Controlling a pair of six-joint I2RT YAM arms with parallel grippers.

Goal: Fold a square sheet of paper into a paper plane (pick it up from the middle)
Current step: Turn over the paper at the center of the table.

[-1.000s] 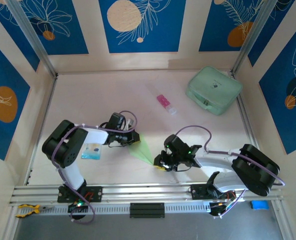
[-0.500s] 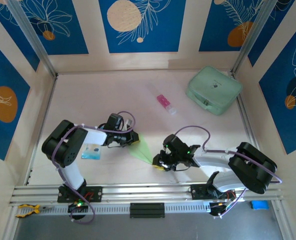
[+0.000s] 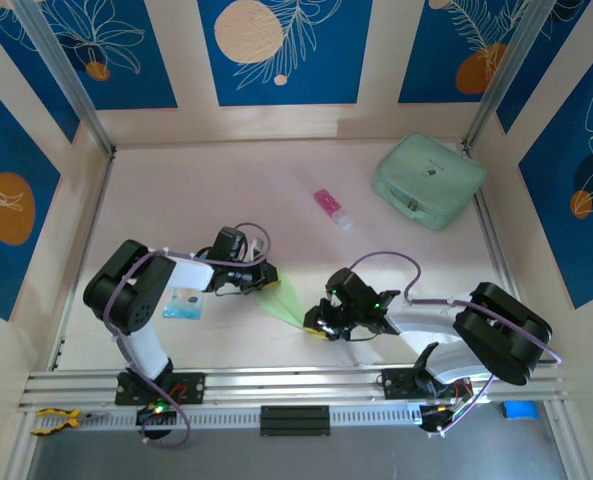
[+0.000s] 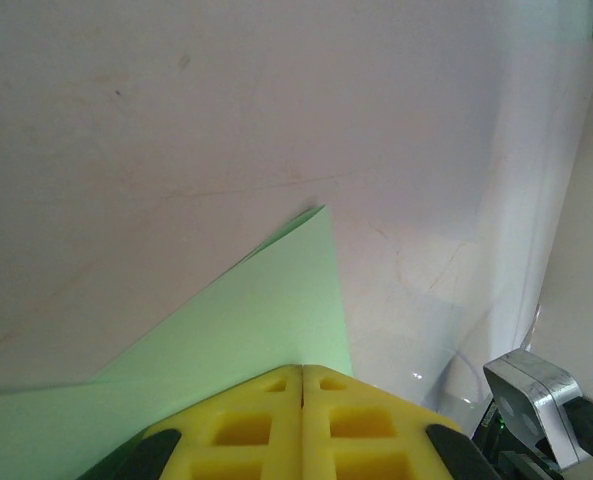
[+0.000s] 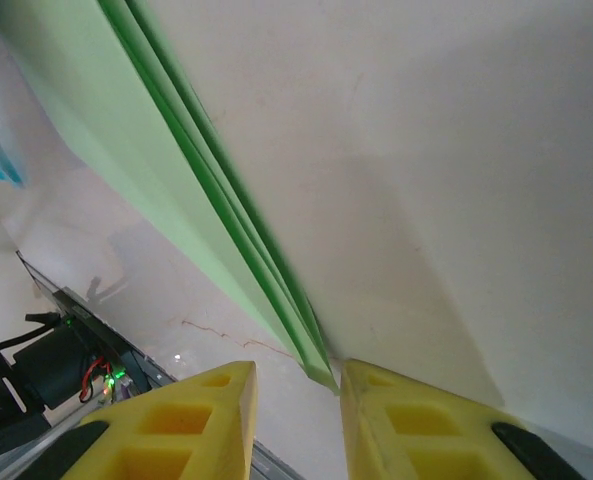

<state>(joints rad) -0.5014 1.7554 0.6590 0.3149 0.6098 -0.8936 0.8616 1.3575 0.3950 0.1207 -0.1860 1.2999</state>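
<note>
Paper plane (image 3: 281, 297) looks light, crease-prone: my left hand (image 4: 302, 388) is closed at its wide end (pinching or pinning, unclear), right hand (image 5: 297, 378) narrowly parted around the stiffer layered nose.

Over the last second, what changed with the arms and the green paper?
The right gripper edged slightly left, jaws open astride the pointed tip of the folded pale-green paper dart. Nothing grabbed or released. The left gripper, shut at the wide end, and the dart stayed put.
</note>
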